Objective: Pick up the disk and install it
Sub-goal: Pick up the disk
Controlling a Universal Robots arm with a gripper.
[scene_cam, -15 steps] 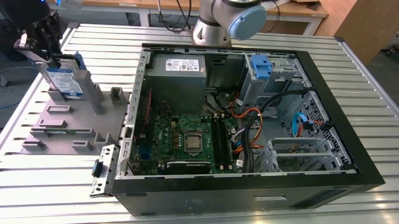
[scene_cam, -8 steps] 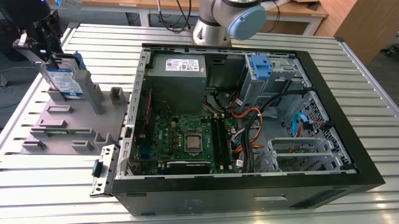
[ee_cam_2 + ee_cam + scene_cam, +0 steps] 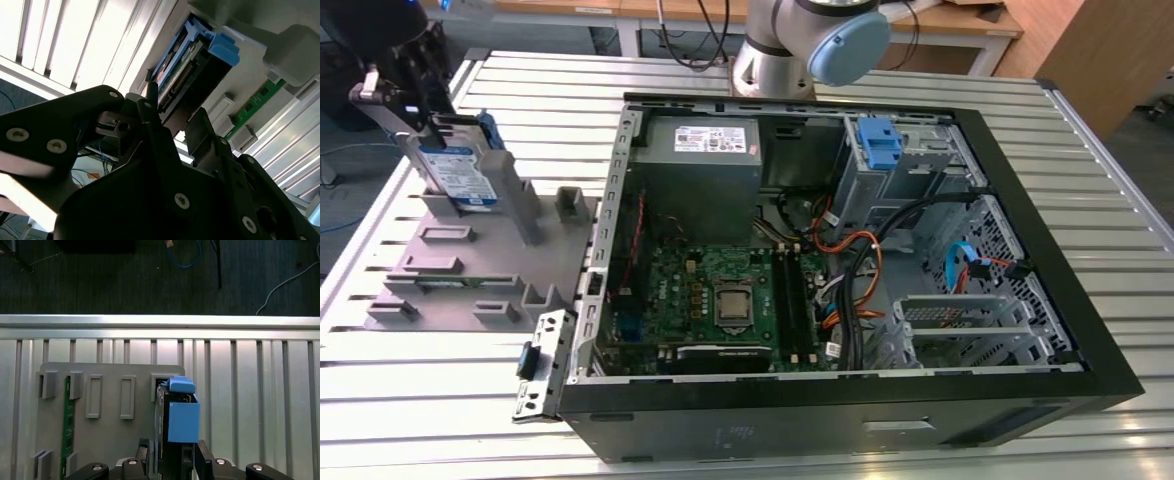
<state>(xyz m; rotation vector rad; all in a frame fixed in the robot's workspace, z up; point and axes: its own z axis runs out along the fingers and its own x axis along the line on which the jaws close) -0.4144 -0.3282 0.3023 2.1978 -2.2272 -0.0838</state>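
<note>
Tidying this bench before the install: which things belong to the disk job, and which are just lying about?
Job: disk, upright in the grey holder; gripper at it; open computer case.
Lying about: green circuit board in the holder; metal bracket beside the case; blue cable on the floor.

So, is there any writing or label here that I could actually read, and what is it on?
No text can be read.
White label with a blue band on the disk: print too small to read.
White sticker on the grey metal box: too small to read.
Pale marks on the computer case, on its black outer wall: too faint to read.
</note>
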